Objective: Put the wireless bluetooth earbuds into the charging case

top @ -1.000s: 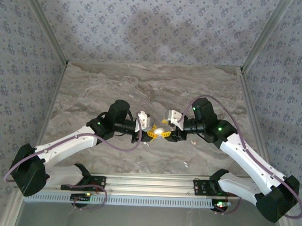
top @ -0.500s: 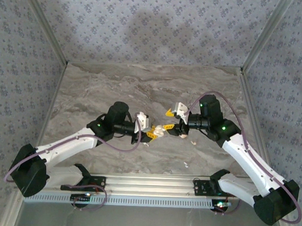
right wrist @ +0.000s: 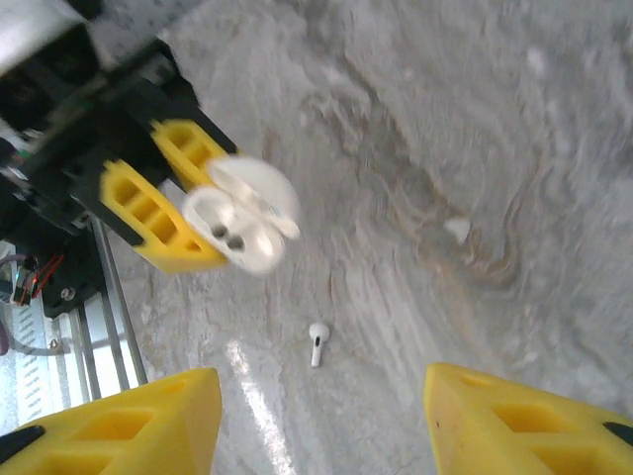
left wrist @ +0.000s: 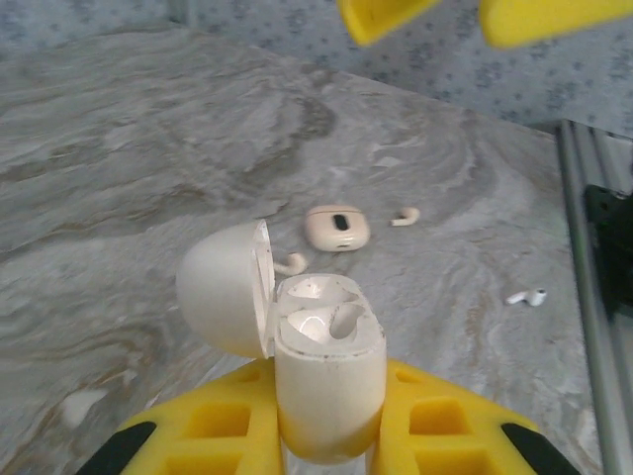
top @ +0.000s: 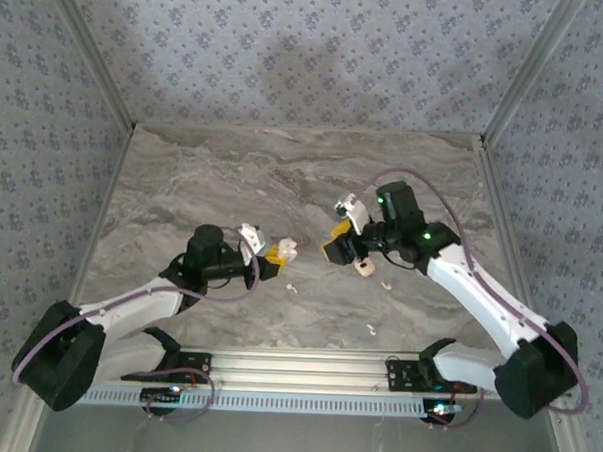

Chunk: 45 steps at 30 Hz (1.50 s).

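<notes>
My left gripper (top: 277,253) is shut on the charging case (left wrist: 327,374), a white rounded case held upright with its lid (left wrist: 222,288) swung open to the left and two hollow sockets showing. The case also appears in the right wrist view (right wrist: 235,230), blurred, between yellow fingers (right wrist: 148,213). Small white earbuds lie loose on the marble table: one (right wrist: 317,343) below my right gripper (right wrist: 321,435), others at the right (left wrist: 526,297), further back (left wrist: 404,216) and behind the lid (left wrist: 290,263). My right gripper (top: 339,243) hangs open and holds nothing, a short way right of the case.
A small tan rounded block with a dark slot (left wrist: 336,228) lies on the table (top: 284,175) beyond the case, near the right gripper (top: 363,268). An aluminium rail (top: 295,366) runs along the near edge. Patterned walls close the back and sides.
The two grippers met at the case a second ago. They have parted: the left arm drew back left with the case, and the right gripper shifted a little toward the back.
</notes>
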Each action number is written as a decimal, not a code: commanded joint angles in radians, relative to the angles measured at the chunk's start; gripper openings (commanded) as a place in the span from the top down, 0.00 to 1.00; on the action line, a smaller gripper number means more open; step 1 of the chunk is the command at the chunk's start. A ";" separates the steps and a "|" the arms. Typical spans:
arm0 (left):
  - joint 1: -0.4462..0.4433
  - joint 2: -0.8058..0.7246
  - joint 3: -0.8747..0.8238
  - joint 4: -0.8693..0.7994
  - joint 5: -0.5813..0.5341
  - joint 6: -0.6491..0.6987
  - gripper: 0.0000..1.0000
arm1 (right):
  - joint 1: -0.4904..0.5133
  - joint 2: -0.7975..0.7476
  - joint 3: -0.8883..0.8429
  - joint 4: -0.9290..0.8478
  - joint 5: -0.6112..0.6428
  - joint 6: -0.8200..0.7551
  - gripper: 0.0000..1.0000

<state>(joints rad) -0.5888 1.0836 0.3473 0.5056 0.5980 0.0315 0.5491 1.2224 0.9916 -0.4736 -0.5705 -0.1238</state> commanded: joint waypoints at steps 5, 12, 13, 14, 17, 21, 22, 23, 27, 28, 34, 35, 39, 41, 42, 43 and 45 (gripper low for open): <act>0.047 -0.276 -0.165 0.049 -0.225 -0.114 0.80 | 0.127 0.225 0.151 -0.205 0.176 0.167 0.45; 0.081 -0.651 -0.257 -0.183 -0.377 -0.116 0.81 | 0.254 0.454 0.292 -0.300 0.331 0.204 0.49; 0.084 -0.695 -0.266 -0.212 -0.389 -0.114 0.81 | 0.265 0.484 0.311 -0.307 0.342 0.211 0.50; 0.084 -0.746 -0.275 -0.239 -0.404 -0.113 0.81 | 0.277 0.518 0.335 -0.320 0.358 0.217 0.51; 0.084 -0.853 -0.301 -0.282 -0.429 -0.124 0.81 | 0.308 0.611 0.409 -0.362 0.401 0.223 0.51; 0.084 -0.908 -0.303 -0.334 -0.442 -0.121 0.81 | 0.341 0.702 0.474 -0.399 0.432 0.225 0.51; 0.083 -0.908 -0.303 -0.332 -0.442 -0.120 0.81 | 0.344 0.717 0.483 -0.405 0.435 0.225 0.51; 0.084 -0.902 -0.301 -0.330 -0.444 -0.118 0.81 | 0.348 0.733 0.491 -0.409 0.437 0.226 0.51; 0.084 -0.862 -0.296 -0.313 -0.445 -0.107 0.81 | 0.362 0.776 0.510 -0.406 0.426 0.233 0.52; 0.084 -0.850 -0.293 -0.309 -0.443 -0.108 0.81 | 0.367 0.786 0.513 -0.404 0.424 0.234 0.52; 0.084 -0.807 -0.284 -0.289 -0.430 -0.105 0.81 | 0.387 0.835 0.530 -0.419 0.442 0.236 0.55; 0.084 -0.805 -0.283 -0.289 -0.431 -0.105 0.81 | 0.390 0.840 0.530 -0.418 0.448 0.238 0.55; 0.083 -0.806 -0.286 -0.289 -0.433 -0.108 0.80 | 0.398 0.853 0.529 -0.406 0.458 0.248 0.57; 0.083 -0.807 -0.286 -0.292 -0.435 -0.110 0.80 | 0.402 0.860 0.529 -0.395 0.467 0.251 0.58; 0.084 -0.807 -0.286 -0.291 -0.435 -0.111 0.80 | 0.404 0.864 0.529 -0.392 0.471 0.253 0.59; 0.084 -0.806 -0.285 -0.293 -0.435 -0.111 0.80 | 0.406 0.867 0.529 -0.389 0.475 0.257 0.59; 0.084 -0.810 -0.285 -0.294 -0.435 -0.111 0.80 | 0.412 0.872 0.526 -0.380 0.486 0.265 0.61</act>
<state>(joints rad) -0.5102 0.2779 0.0494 0.1894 0.1673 -0.0799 0.9478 2.0640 1.4971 -0.8486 -0.1146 0.1150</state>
